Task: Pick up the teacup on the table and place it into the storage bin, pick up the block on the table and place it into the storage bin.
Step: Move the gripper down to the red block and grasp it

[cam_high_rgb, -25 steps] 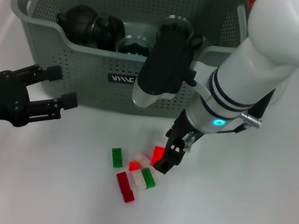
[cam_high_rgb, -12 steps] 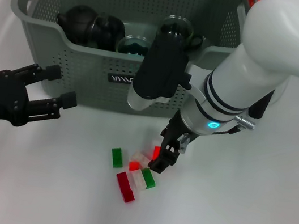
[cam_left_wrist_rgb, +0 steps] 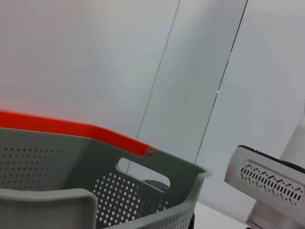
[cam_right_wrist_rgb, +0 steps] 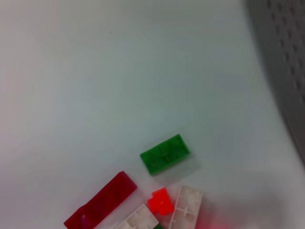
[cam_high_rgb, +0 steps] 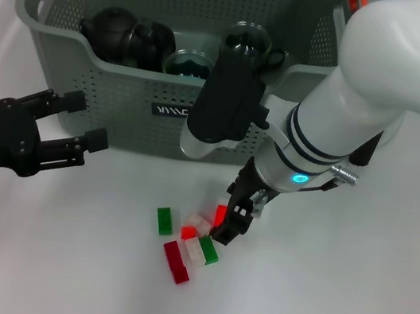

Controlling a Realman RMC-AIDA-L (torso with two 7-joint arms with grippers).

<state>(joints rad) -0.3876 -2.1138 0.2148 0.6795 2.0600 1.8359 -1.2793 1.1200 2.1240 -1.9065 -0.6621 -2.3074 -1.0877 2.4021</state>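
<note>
The right tool [cam_high_rgb: 231, 223] sits low over the block cluster [cam_high_rgb: 194, 239] to pick one, still open beside a red block [cam_high_rgb: 221, 214], while the left tool [cam_high_rgb: 78, 123] waits spread beside the storage bin [cam_high_rgb: 114, 105].

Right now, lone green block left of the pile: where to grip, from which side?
Take the green block from straight above, fingers across its two long sides. It lies flat on the table, apart from the other blocks, so both long sides are free. The right gripper is at the pile beside it.
</note>
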